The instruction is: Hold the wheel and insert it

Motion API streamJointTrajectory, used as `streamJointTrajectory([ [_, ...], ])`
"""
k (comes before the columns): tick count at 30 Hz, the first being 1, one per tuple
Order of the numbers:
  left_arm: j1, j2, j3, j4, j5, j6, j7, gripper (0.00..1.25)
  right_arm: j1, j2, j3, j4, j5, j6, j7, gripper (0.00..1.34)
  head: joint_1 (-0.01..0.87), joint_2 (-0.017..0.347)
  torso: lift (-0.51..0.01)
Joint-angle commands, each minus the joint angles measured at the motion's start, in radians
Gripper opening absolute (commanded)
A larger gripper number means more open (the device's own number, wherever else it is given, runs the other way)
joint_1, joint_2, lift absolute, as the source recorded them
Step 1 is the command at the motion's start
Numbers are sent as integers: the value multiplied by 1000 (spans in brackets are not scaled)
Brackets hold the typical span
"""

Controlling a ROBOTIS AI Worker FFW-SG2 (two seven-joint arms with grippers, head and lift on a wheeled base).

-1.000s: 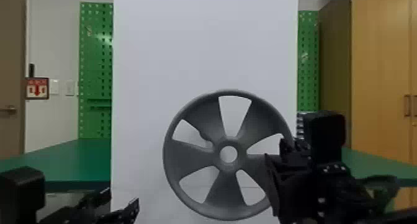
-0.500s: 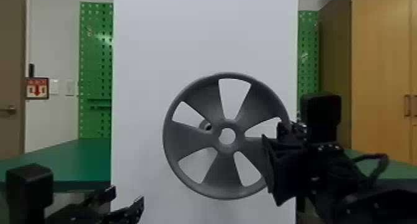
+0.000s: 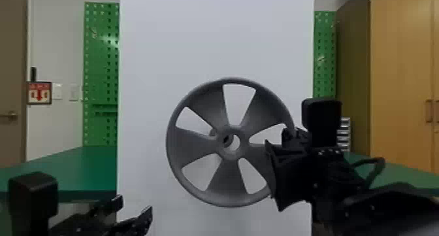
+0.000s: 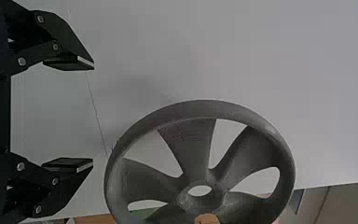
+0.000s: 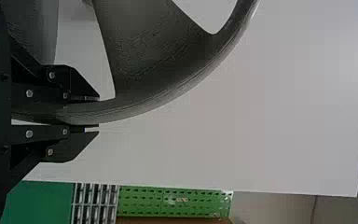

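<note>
Green pegboard [image 3: 101, 68] off to left, kinda shiny in one spot, plus second green pegboard [image 3: 324, 45] over on right. Green tabletop [image 3: 75, 170] low on both sides. Far left, brownish door [image 3: 11, 55] with lever handle [image 3: 10, 115], framed red-arrow sign [image 3: 40, 93] and pale wall plates [image 3: 57, 91] nearby. Big ol' wooden cabinet [image 3: 401, 72] at right.

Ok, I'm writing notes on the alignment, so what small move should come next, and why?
Probably ease the wheel slightly toward the robot's left before pushing forward. The right gripper has its rim pinched, and through the hub hole a dark round end, apparently a peg's, appears left of centre.
</note>
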Motion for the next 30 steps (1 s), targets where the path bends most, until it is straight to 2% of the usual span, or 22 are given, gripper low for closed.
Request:
streamJointTrajectory([
  [1,-2,0,-3,0,-3,0,0,739,-10,3,12,22,-11,-5,-13,71,0,0,-499],
  [12,-5,2,-9,1,-3,0,2,739,-21,15,37,48,-14,-20,-45,71,0,0,-499],
  [30,1,2,-6,1,-1,0,2,739,-21,15,32,48,-13,-23,-51,71,0,0,-499],
])
